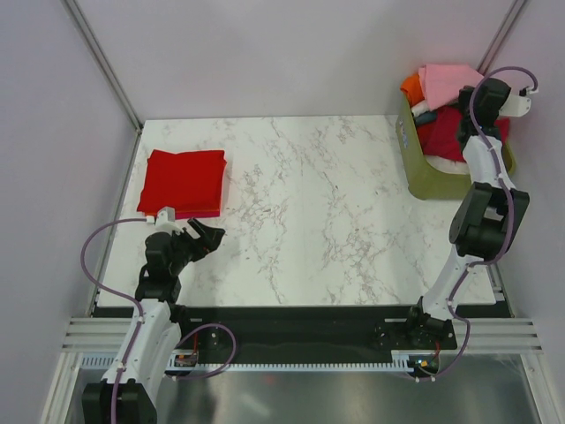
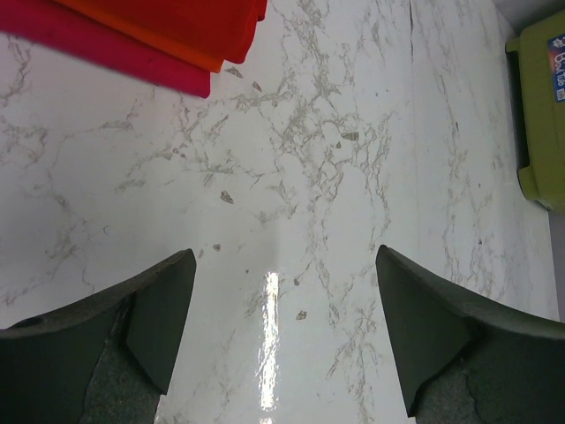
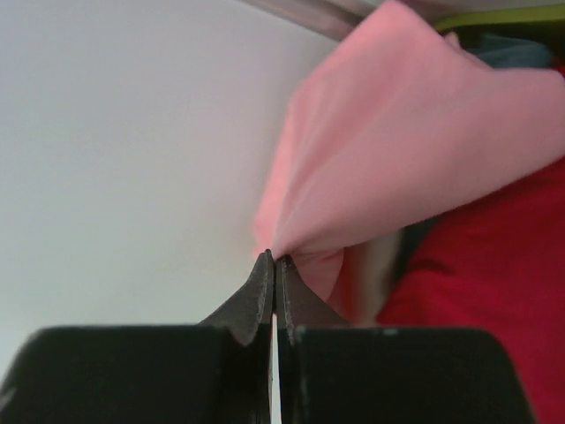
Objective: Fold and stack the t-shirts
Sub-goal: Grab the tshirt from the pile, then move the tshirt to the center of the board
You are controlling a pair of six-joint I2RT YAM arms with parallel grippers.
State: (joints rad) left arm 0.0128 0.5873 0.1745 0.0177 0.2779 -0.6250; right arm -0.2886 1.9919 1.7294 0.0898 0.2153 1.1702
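A pale pink t-shirt [image 3: 406,150] rises out of the olive-green basket [image 1: 433,181] at the back right. My right gripper [image 3: 275,261] is shut on a pinched fold of it, and the cloth fans out from the tips. In the top view that gripper [image 1: 468,99] sits over the basket beside the pink t-shirt [image 1: 446,81]. A red t-shirt [image 3: 494,300] lies under it in the basket. A folded red stack [image 1: 184,181] rests at the table's left; its crimson bottom layer [image 2: 106,49] shows in the left wrist view. My left gripper [image 2: 284,256] hovers open over bare marble near that stack.
The basket [image 2: 540,115] also holds an orange t-shirt [image 1: 411,87] and some teal cloth [image 3: 512,53]. Its green rim [image 3: 503,16] lies close behind the lifted pink cloth. Pale walls enclose the table on the left, back and right. The marble tabletop [image 1: 318,212] stretches between stack and basket.
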